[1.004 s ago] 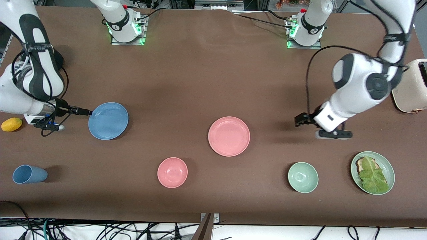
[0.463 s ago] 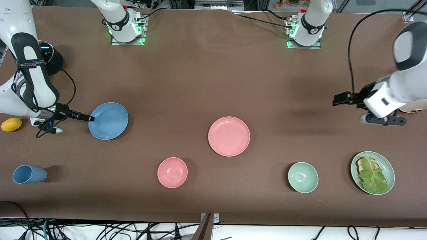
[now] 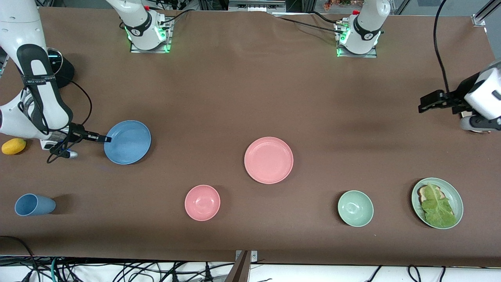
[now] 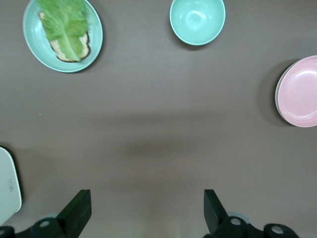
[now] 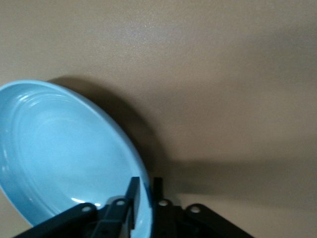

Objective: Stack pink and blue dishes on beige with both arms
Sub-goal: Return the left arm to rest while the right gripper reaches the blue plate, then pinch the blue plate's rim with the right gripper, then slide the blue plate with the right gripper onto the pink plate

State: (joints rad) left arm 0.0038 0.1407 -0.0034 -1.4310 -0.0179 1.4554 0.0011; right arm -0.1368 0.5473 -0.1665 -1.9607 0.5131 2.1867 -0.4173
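A robotics lab staged as a kitchen. 2 white robot arms (image 3: pixel 39 102) are bolted by lit metal bases (image 3: pixel 148 37) to a table under a brown cloth (image 3: pixel 242 90). Loose cables (image 3: pixel 117 270) tangle along its near edge, and aluminium framing (image 3: pixel 483 15) stands at a corner.

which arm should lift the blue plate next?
Right. The right gripper is shut on the blue plate rim, one finger inside and one outside in the right wrist view. The left gripper hangs open over bare table at the left arm's end.
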